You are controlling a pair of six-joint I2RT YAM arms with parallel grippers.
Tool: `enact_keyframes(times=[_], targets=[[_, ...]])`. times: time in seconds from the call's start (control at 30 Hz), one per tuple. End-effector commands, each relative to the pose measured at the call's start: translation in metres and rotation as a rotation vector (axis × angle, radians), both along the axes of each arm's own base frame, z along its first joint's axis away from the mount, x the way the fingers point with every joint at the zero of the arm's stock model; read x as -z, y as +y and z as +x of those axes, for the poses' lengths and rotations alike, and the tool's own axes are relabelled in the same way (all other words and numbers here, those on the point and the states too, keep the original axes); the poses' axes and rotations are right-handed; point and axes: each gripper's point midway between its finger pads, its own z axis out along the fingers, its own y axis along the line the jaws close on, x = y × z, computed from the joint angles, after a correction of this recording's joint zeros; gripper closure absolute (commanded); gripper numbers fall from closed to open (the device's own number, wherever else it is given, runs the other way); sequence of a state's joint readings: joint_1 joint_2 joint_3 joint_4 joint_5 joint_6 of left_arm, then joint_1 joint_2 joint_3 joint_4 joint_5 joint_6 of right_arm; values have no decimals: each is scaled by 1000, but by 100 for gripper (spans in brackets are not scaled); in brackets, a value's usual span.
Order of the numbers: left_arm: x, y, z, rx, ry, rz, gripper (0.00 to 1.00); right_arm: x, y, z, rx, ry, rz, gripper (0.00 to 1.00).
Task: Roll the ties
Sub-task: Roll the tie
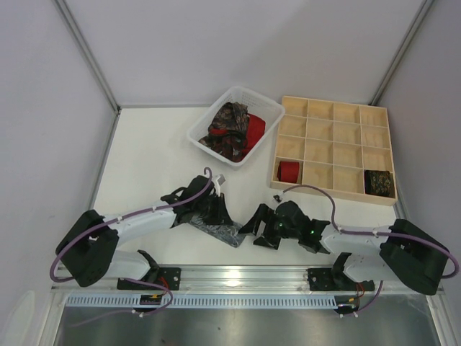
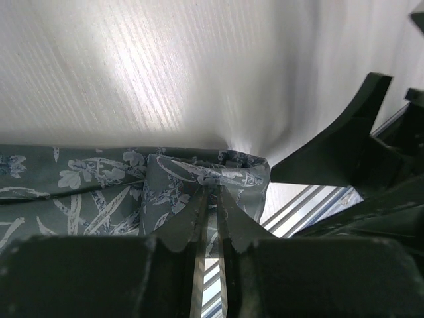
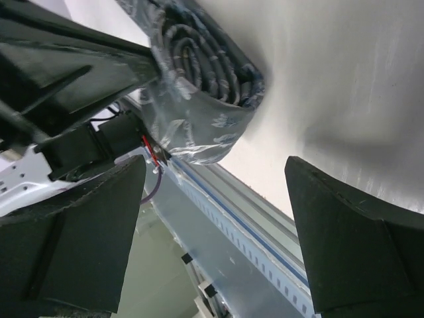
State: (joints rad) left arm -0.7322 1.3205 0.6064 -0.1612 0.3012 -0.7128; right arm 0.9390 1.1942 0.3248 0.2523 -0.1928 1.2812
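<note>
The grey patterned tie (image 1: 229, 234) lies on the bench (image 1: 144, 166) near its front edge, between the two arms, with part of its length flat and one end wound into a loose spiral. The left hand (image 1: 216, 215) is pressed almost together on that wound end. The left wrist view shows its fingers (image 2: 177, 228) pinching a fold of the floral fabric. The roll juts past them towards the metal rail (image 1: 238, 272) at the bench front. Further back sits the white basket (image 1: 210, 113), with unrolled ties (image 1: 230, 130) heaped inside.

To the right of the tie, the right hand (image 1: 268, 232) is spread wide and holds nothing. Its wrist camera looks straight at the coiled end of the roll, just beyond its fingertips. Behind it, the wooden tray (image 1: 320, 151) has a red roll (image 1: 289, 171) in one front compartment and a dark roll (image 1: 379, 182) in another, with the other compartments bare.

The step in hand looks like the winding of this tie, roughly midway, since flat fabric remains. The next move probably calls for the right hand to steady the coil from its open side so the turns do not spring loose. The left hand would then re-grip or wind further. A slack pinch could let the spiral unwind.
</note>
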Motion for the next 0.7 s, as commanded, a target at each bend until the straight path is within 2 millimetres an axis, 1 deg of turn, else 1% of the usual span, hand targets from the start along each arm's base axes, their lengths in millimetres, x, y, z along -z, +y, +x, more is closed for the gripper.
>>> enact_keyframes(times=[0.0, 0.03, 0.07, 0.1, 0.13, 0.17, 0.23, 0.27, 0.33, 0.47, 0.6, 0.63, 0.67], targets=[[-3, -2, 9, 12, -44, -8, 85, -12, 24, 8, 15, -1, 59, 9], [0, -1, 9, 9, -40, -1, 85, -3, 26, 7, 22, 30, 39, 10], [1, 1, 9, 7, -43, 5, 85, 0, 30, 3, 17, 44, 29, 11], [5, 3, 8, 4, -35, 11, 85, 0, 34, 4, 22, 53, 34, 12], [7, 5, 7, 1, -33, 18, 86, 6, 36, 5, 45, 75, 21, 13], [8, 5, 7, -1, -36, 19, 86, 8, 38, 3, 52, 89, 19, 13], [10, 8, 4, -5, -32, 21, 85, 7, 43, 7, 79, 93, 30, 13], [13, 10, 3, -10, -28, 26, 86, 8, 45, 5, 97, 119, 36, 13], [10, 11, 2, -14, -35, 20, 86, 8, 46, 8, 131, 122, 33, 12], [8, 17, 1, -35, -48, 23, 86, 9, 43, 14, 215, 119, 22, 12], [8, 23, 0, -58, -58, 33, 86, 1, 41, 18, 300, 115, 42, 12], [5, 23, 0, -63, -64, 22, 86, 1, 40, 18, 306, 118, 36, 12], [6, 24, -3, -62, -62, 21, 86, -2, 41, 18, 307, 113, 35, 12]])
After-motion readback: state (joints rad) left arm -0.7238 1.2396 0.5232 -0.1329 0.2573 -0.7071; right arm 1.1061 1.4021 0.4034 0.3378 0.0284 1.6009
